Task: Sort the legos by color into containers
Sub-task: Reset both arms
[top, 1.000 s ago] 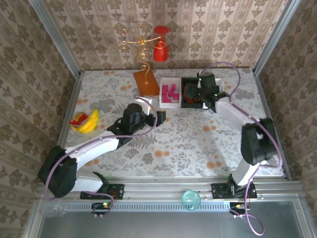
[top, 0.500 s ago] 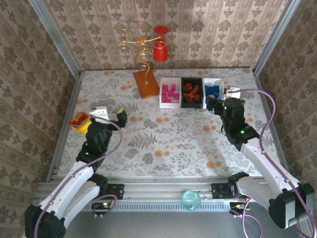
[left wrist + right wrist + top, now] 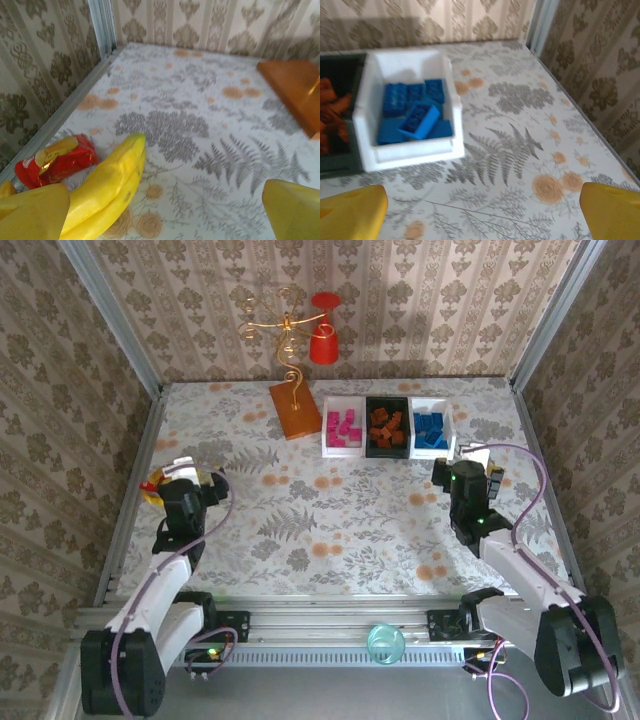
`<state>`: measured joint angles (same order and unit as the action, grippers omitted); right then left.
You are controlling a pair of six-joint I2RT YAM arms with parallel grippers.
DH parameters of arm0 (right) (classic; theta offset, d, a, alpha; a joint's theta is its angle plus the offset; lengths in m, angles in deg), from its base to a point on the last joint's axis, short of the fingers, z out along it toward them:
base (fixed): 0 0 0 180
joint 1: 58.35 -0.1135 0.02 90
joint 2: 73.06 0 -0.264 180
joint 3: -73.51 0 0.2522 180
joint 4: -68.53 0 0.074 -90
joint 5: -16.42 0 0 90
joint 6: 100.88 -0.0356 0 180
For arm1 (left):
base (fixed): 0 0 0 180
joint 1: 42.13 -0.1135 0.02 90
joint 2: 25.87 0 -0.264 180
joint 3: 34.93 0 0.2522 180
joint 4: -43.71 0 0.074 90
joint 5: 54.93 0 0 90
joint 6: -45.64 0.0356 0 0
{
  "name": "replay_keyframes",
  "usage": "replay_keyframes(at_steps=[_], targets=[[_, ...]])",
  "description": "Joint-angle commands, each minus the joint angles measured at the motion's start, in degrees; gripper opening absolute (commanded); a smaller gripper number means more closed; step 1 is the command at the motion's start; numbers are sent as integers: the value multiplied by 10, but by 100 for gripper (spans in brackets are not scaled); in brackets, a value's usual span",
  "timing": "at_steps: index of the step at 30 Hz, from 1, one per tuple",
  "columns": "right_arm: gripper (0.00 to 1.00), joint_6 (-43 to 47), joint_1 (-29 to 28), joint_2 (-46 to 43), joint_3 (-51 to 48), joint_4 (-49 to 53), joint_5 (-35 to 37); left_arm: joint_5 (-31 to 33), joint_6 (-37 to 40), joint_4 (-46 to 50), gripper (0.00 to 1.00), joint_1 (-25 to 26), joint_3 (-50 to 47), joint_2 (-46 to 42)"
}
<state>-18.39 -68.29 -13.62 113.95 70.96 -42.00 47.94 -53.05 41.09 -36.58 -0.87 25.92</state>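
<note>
Three containers stand in a row at the back. The white one (image 3: pixel 327 432) holds pink legos (image 3: pixel 345 428), the black one (image 3: pixel 387 452) orange-brown legos (image 3: pixel 387 426), and the other white one (image 3: pixel 451 430) blue legos (image 3: pixel 430 426). My right gripper (image 3: pixel 467 466) is open just in front of the blue bin. In the right wrist view that bin (image 3: pixel 410 152) and its blue legos (image 3: pixel 412 120) lie ahead and to the left, with nothing between my right gripper's (image 3: pixel 482 215) fingers. My left gripper (image 3: pixel 187 478) is open at the far left, over the banana toy.
The banana toy (image 3: pixel 107 185) and a red wrapper (image 3: pixel 57 157) lie just ahead of my left gripper (image 3: pixel 165 215), near the left wall. A flat orange board (image 3: pixel 295 408) sits left of the bins. A red cup (image 3: pixel 323 345) hangs on a gold wire stand (image 3: pixel 280 325).
Both arms have moved away from the bins. The left one swung left to the banana toy and the right one drew back. Both jaws have opened wider.
</note>
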Motion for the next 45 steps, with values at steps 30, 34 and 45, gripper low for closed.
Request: replay_keyframes(at_steps=[30,34,45], targets=[[100,47,70,283,-42,-394,-187,-8,137,-415,100,-7,1,380],[100,46,70,281,-41,-390,-188,-8,136,-415,100,-8,1,379],[100,47,70,281,-42,-392,-187,-8,137,-415,100,-7,1,379]])
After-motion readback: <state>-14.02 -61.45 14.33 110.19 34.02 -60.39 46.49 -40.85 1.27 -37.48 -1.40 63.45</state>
